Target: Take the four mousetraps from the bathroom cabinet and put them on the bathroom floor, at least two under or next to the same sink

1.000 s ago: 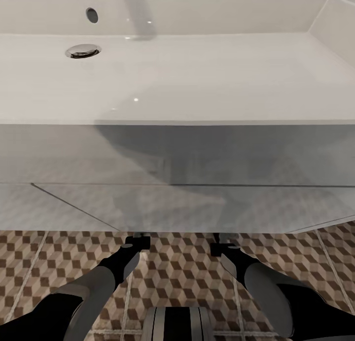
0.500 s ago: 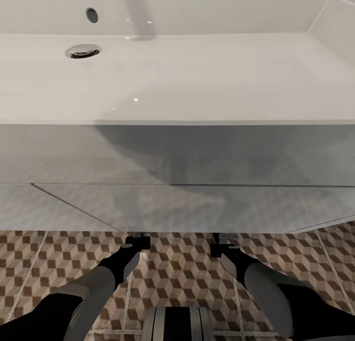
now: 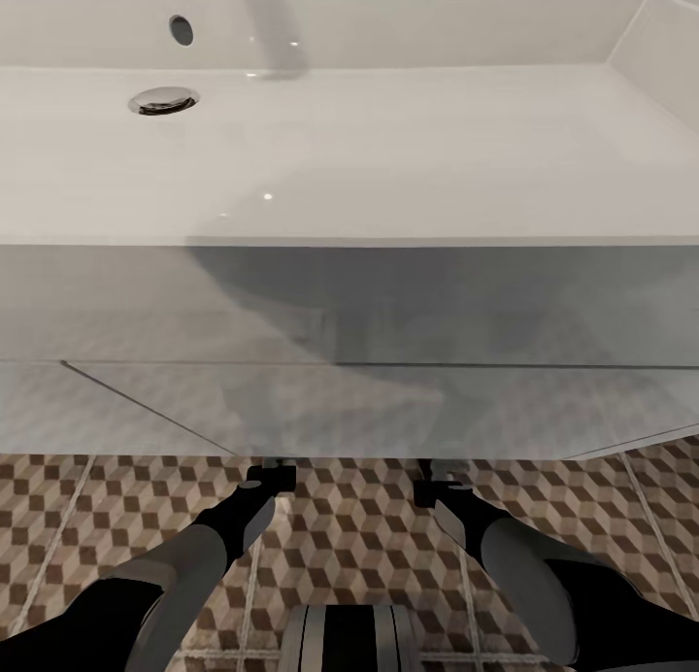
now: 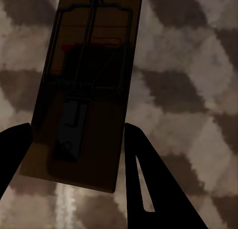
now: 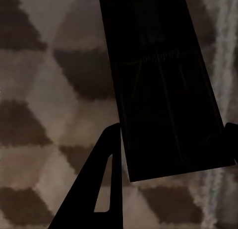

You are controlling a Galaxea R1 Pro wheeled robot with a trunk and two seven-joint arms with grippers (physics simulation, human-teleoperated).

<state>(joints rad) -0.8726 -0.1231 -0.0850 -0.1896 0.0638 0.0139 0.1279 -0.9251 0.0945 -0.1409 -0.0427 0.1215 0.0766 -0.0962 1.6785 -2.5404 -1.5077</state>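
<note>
Mousetraps in both grippers, low beside the bathroom sink (image 3: 388,148).

Head view: the white basin spans the frame from 9 to 3 o'clock, its chrome drain (image 3: 163,100) at about 11 o'clock, the glossy vanity front (image 3: 349,361) below it, and the cube-patterned bathroom floor (image 3: 359,536) at 6 o'clock. Both forearms reach toward the vanity's base, left wrist (image 3: 270,478) and right wrist (image 3: 439,487) near each other, the fingertips hidden under its edge. Left wrist view: the left gripper (image 4: 74,154) has its dark fingers pressed against both long edges of a brown mousetrap (image 4: 84,85), the tiles close behind. Right wrist view: the right gripper (image 5: 171,139) clasps a shadowed mousetrap (image 5: 163,85) the same way, above the tiles.
</note>
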